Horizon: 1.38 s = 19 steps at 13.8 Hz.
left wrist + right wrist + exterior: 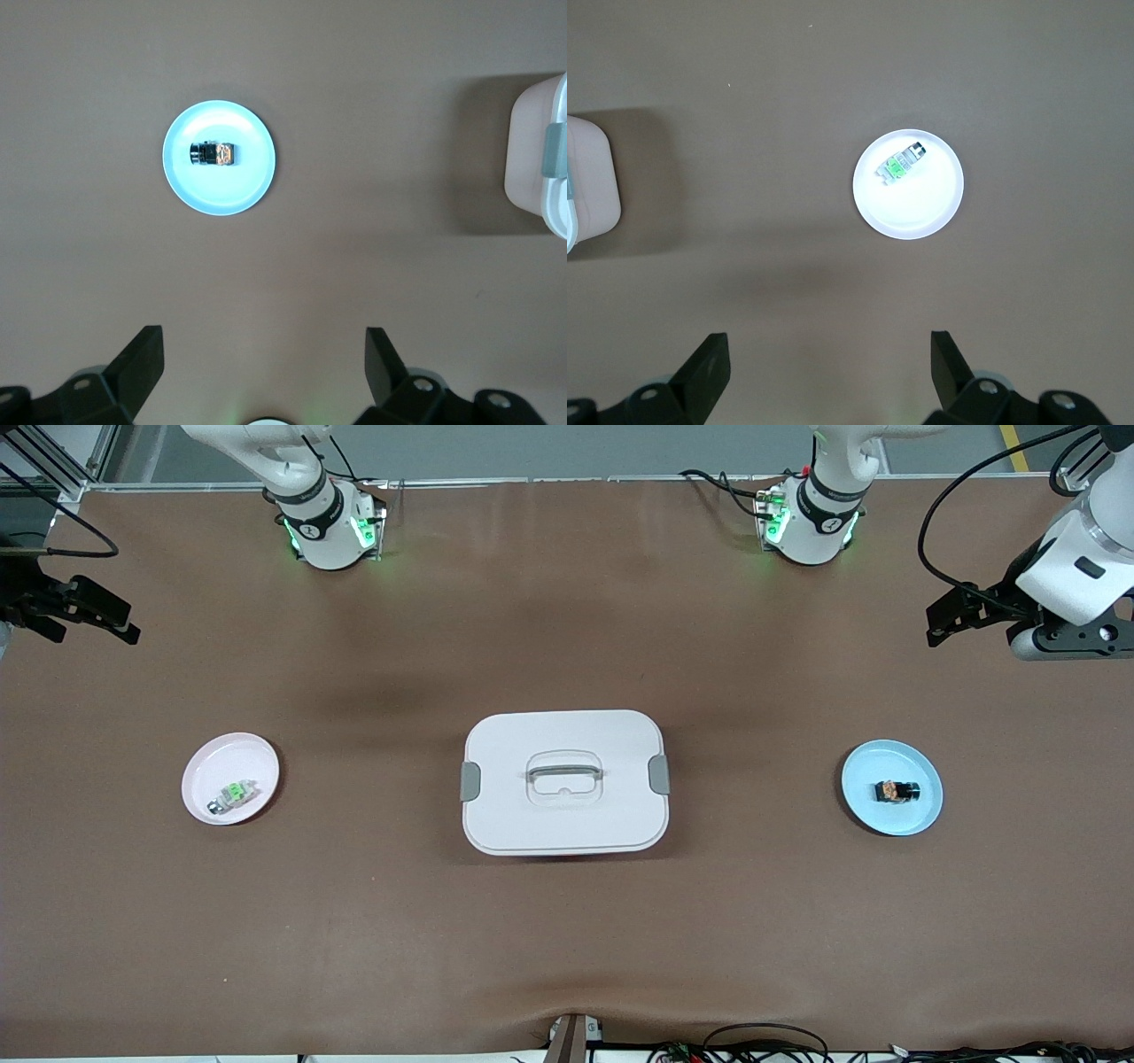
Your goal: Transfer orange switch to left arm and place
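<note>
Two round plates sit on a table (pixel 567 939) covered in a smooth brown mat, its front edge slightly rippled. The blue plate (pixel 891 815), toward the left arm's end, holds the orange switch (pixel 897 791), a small black block. The pink plate (pixel 213 766), toward the right arm's end, holds a clear component with a green part (pixel 232 794). Between them stands the box (pixel 564 824), white, rounded, with grey latches. The left gripper (pixel 264 354) and right gripper (pixel 829 354) hang high over the mat, fingers spread and empty.
</note>
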{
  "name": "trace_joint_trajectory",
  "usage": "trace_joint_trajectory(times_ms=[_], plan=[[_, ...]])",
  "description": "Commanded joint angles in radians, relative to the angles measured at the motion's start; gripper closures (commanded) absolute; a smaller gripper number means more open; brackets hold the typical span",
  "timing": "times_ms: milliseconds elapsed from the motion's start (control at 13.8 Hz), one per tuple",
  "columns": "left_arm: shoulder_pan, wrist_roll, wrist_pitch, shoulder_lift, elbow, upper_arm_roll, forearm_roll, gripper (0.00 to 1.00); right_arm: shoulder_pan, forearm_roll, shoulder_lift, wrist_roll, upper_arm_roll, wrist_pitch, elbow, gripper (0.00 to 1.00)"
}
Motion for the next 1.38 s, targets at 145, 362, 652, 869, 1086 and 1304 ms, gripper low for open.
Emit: trace_joint_trajectory(times_ms=[145,362,652,869,1086,1304], plan=[[-0.01,0.011,-0.053,-0.019,0.014,0.002,0.003,0.0,-0.015,-0.003,0.003,-0.001,0.013,-0.011,0.011,0.0],[-0.007,0.01,-0.054,-0.018,0.034,-0.003,0.004,0.0,-0.015,-0.003,0.003,-0.001,0.013,-0.011,0.011,0.0],[-0.007,0.01,-0.054,-0.01,0.061,-0.003,0.003,0.0,-0.015,-0.003,0.003,-0.001,0.013,-0.011,0.011,0.0],[-0.005,0.005,-0.054,-0.013,0.077,0.003,0.003,0.0,-0.015,-0.003,0.003,-0.001,0.013,-0.011,0.011,0.0],[-0.004,0.002,-0.083,-0.003,0.113,0.009,0.004,0.0,-0.015,-0.003,0.003,-0.001,0.013,-0.011,0.011,0.0],[-0.004,-0.004,-0.088,0.005,0.115,0.008,0.004,0.0,-0.015,-0.003,0.003,-0.001,0.013,-0.011,0.011,0.0]])
